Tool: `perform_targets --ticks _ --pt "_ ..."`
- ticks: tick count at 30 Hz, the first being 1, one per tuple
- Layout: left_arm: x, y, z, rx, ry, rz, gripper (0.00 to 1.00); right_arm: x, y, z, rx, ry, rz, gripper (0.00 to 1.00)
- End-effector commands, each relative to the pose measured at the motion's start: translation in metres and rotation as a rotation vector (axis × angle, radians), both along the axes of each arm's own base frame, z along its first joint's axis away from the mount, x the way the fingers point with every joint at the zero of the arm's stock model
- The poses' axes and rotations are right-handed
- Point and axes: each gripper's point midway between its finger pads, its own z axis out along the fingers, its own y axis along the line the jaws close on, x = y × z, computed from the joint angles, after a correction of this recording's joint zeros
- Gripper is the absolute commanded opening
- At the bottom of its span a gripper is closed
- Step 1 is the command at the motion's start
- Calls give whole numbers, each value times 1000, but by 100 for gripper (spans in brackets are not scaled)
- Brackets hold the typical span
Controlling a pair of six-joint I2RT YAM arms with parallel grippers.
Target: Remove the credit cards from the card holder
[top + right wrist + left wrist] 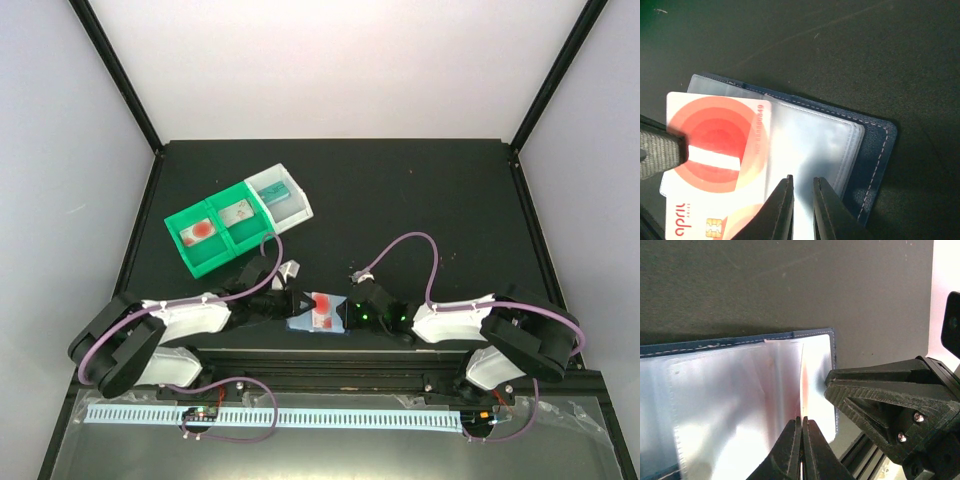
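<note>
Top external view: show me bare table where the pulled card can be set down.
Free: the dark table right of the green tray, running to the far and right edges. A narrower strip lies behind the tray. Crowded: near centre, where the left pincer and right pincer meet over the card holder and the red-patched card.

Black table point(400, 200) between pale lilac walls point(330, 60), black corner posts

The bench point(420, 200) is a matte black surface with faint scuffs. A green compartment tray point(222, 236) with a white end bin point(281, 195) lies on its left half. Nearer the front edge, the card holder point(312, 322) lies flat, with a red-patterned credit card point(323, 305) on it.
</note>
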Motion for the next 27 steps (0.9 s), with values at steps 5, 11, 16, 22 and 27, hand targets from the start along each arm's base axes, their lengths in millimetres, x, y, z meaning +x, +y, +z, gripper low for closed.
perform_targets --ticks 5,11,16,22,27 --pt "6 27 11 65 -65 70 2 -2 -29 -16 -112 4 -41 15" --pt "6 38 30 76 -118 75 2 0 -22 -3 -65 -14 -12 15" --pt "-4 26 60 33 -187 -63 2 -1 -7 38 39 -85 97 19" --pt "-20 20 83 6 -236 -199 1 -24 5 109 160 -238 341 27" --pt "-38 13 100 -72 -255 -309 2 -51 3 136 166 -250 516 33"
